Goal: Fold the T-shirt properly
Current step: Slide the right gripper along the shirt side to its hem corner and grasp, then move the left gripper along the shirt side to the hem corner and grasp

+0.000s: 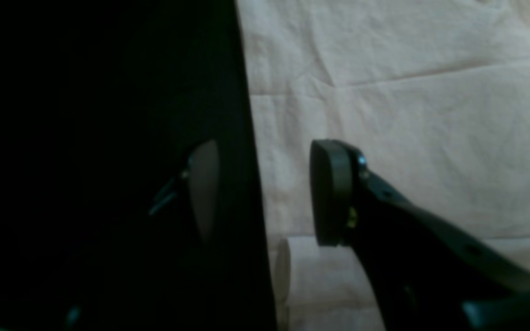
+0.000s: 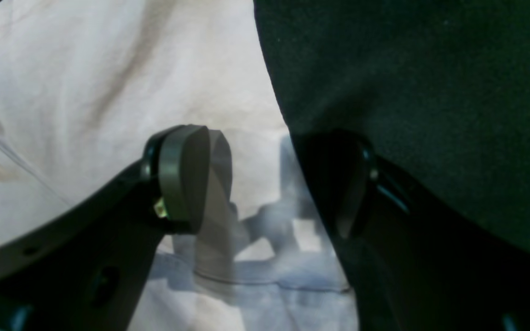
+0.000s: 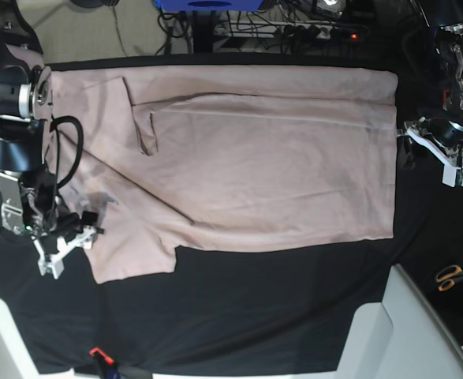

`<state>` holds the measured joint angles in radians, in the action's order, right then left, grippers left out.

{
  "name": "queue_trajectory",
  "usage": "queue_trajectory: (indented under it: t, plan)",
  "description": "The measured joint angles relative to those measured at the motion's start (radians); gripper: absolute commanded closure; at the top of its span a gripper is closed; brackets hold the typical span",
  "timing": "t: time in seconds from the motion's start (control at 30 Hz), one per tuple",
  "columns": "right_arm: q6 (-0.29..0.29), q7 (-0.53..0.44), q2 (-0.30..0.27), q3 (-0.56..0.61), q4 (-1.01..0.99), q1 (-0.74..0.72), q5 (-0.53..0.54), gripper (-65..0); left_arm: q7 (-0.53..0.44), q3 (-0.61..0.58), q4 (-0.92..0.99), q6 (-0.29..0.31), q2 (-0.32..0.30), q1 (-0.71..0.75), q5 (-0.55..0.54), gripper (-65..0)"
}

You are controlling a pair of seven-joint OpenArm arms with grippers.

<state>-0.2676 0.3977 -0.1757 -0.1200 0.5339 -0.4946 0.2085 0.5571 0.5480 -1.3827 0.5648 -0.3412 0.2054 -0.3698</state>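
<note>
Black cloth [image 3: 294, 300] underlies the partly folded, creased pink T-shirt [image 3: 270, 166]; both pincers [image 1: 258, 193] [image 2: 276, 184] gape.

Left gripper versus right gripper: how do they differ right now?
The left gripper is over the shirt's long straight edge; the right gripper is near a corner flap. The left gripper's surroundings lie fairly flat, while the right gripper's shirt area is creased. Both are open, straddling an edge.

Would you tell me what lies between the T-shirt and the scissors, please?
In the base view, only a bare stretch of black table covering separates the T-shirt from the scissors.
</note>
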Motion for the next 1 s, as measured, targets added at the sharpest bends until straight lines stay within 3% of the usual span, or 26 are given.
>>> queue_trajectory:
  t: [0.07,0.23,0.27,0.57,0.8,0.9,1.0]
  plan:
    - [0.003,-0.002,0.009,0.0,0.0,-0.001,0.0,-34.7,0.0,0.0,0.0,0.0,0.0,0.002,0.0,-31.4]
    - [-0.002,0.002,0.016,0.053,0.0,-0.001,0.001,-5.0,0.0,0.0,0.0,0.0,0.0,0.011,0.0,-31.4]
    - [-0.002,0.003,0.016,0.062,0.0,-0.001,0.001,-2.0,0.0,0.0,0.0,0.0,0.0,0.011,0.001,-31.4]
    - [-0.002,0.015,0.013,0.063,0.014,-0.003,0.002,-0.8,0.0,0.0,0.0,0.0,0.0,0.007,0.0,-31.4]
    - [-0.001,0.093,0.014,0.069,0.218,0.015,0.0,-0.8,0.001,-0.002,0.015,0.0,0.002,-0.02,0.037,-31.6]
    - [0.048,0.117,0.015,0.073,0.262,0.019,0.003,-0.8,-0.004,-0.001,0.041,0.0,0.002,-0.049,0.051,-31.8]
    - [0.051,0.132,0.013,0.074,0.275,0.03,0.003,-0.8,0.0,0.0,0.102,0.0,0.005,-0.079,0.055,-32.1]
